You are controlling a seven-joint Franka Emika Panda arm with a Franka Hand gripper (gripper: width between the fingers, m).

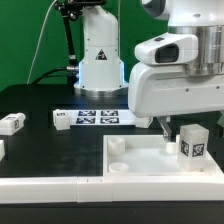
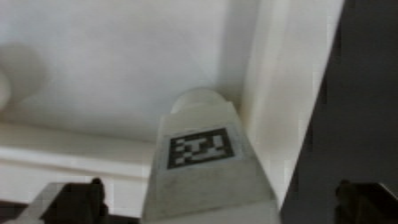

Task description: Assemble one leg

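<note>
A leg [image 1: 192, 143], a small chunky white block with a black-and-white tag, stands upright on the large white square panel [image 1: 140, 165] near its edge on the exterior view's right. My gripper [image 1: 178, 130] is low over it and open. In the wrist view the leg [image 2: 201, 150] rises between my two dark fingertips [image 2: 71, 202], with a gap on each side and no contact. The gripper [image 2: 217, 204] holds nothing. The panel [image 2: 107, 70] fills the space behind the leg.
Two more white leg blocks [image 1: 12, 123] [image 1: 62, 118] lie on the black table at the exterior view's left. The marker board [image 1: 100, 117] lies in the middle. The arm's base [image 1: 98, 55] stands behind it. A white strip [image 1: 40, 187] runs along the front.
</note>
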